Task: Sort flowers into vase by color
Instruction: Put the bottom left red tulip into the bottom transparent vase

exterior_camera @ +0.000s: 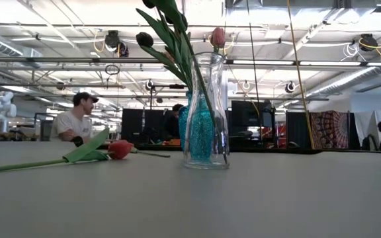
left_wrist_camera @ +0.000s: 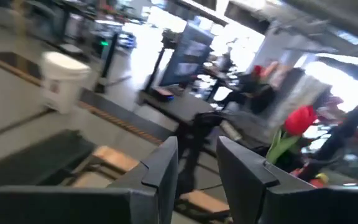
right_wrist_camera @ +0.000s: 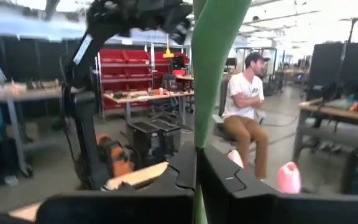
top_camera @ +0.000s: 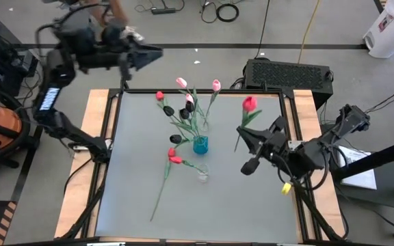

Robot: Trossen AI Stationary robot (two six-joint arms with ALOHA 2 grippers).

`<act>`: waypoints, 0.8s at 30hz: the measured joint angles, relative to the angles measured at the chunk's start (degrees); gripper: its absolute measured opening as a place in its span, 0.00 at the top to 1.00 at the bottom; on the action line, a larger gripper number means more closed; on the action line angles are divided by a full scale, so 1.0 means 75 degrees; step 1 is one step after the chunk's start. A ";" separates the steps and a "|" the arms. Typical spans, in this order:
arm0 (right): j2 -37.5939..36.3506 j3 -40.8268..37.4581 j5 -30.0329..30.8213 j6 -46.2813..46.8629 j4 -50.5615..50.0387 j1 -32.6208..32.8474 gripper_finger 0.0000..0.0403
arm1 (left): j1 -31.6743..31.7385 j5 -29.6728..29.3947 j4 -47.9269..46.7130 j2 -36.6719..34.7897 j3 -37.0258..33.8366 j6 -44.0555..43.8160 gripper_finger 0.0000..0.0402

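Observation:
My right gripper is shut on a red tulip above the table's right half; the tulip also shows in the left wrist view. My left gripper is open and empty, raised high beyond the table's far left corner. A vase of blue beads at the table's middle holds several pink, black and red tulips by their stems. A small clear vase stands just in front of it, and also shows in the low view. Another red tulip lies flat on the table, stem toward the near edge. My right gripper pinches the red tulip's green stem between its two fingers, below the leaf. The fingers lie across the stem. The tulip is lifted clear of the table, head up, its stem end hanging below the fingers.
A black box sits beyond the table's far right edge. People sit in the room behind the table. Bare grey tabletop lies in front of the vases.

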 joint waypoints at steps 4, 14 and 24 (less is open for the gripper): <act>0.0006 0.0000 -0.0764 0.0852 -0.0160 -0.0313 1.00 | -0.0035 -0.0793 -0.0998 -0.0580 0.0000 0.0482 0.71; 0.0651 0.0003 -0.1994 0.2486 -0.1413 -0.1145 1.00 | -0.0325 -0.2351 -0.3151 -0.1432 -0.0003 0.0937 0.71; 0.1622 0.0003 -0.3161 0.3012 -0.0448 -0.1648 1.00 | -0.0655 -0.2399 -0.3351 -0.1823 -0.0228 0.1511 0.71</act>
